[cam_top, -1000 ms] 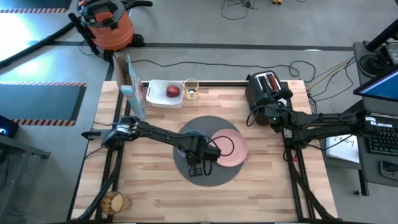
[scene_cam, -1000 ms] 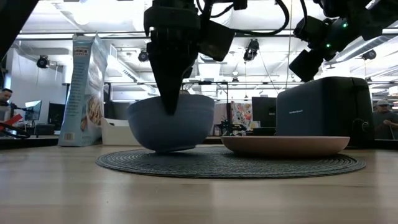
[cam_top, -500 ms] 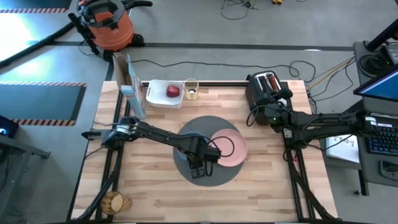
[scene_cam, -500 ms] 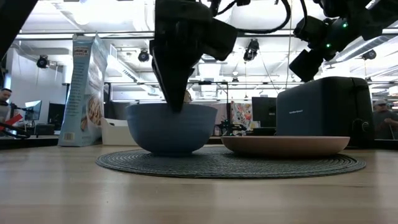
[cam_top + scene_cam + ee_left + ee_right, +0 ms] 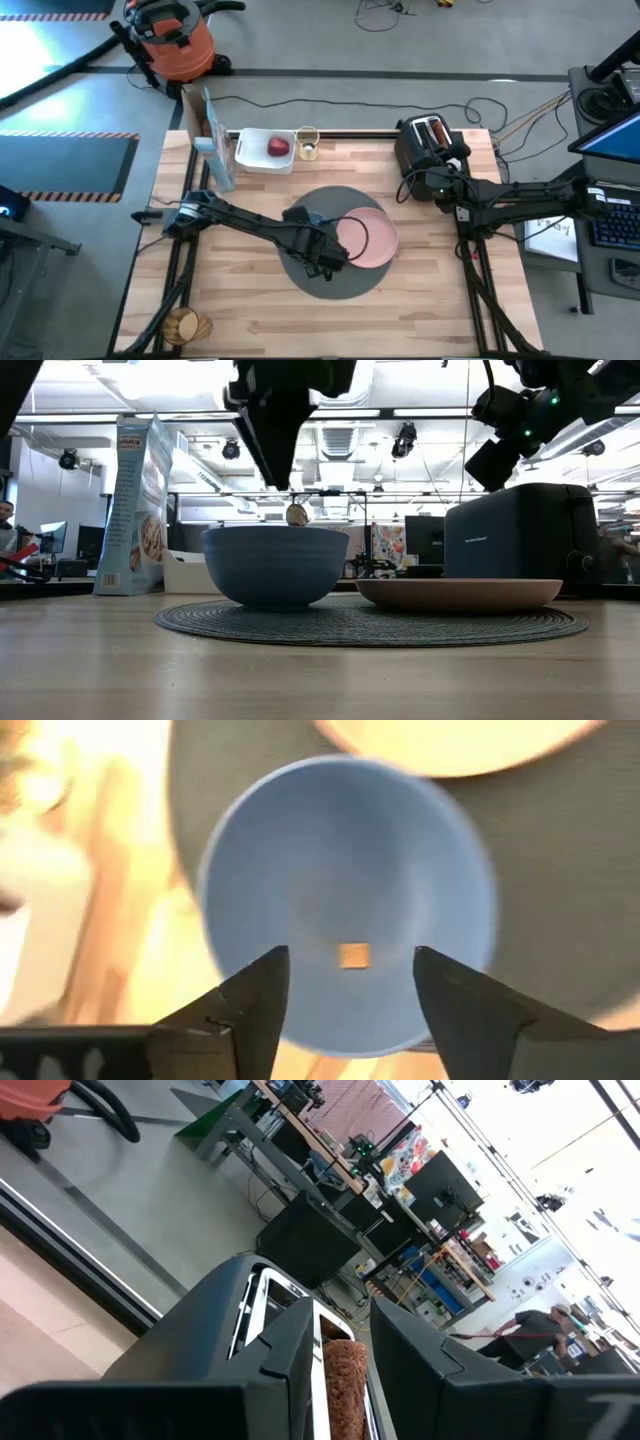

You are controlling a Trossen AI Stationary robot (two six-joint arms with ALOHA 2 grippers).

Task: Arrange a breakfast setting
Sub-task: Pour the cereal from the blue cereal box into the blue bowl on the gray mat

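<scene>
Hovering L gripper [image 5: 345, 985], jaws apart, over bowl [image 5: 345, 900]

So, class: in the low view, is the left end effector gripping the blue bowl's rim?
No: the left end effector hangs open above the blue bowl, clear of its rim.

Matt blue bowl [image 5: 274, 565], woven mat [image 5: 370, 622], wood table [image 5: 320, 675]

Blue bowl [image 5: 345, 905] — pink plate [image 5: 366, 238] — dark grey mat [image 5: 330, 285]; black toaster [image 5: 428, 140].
</scene>
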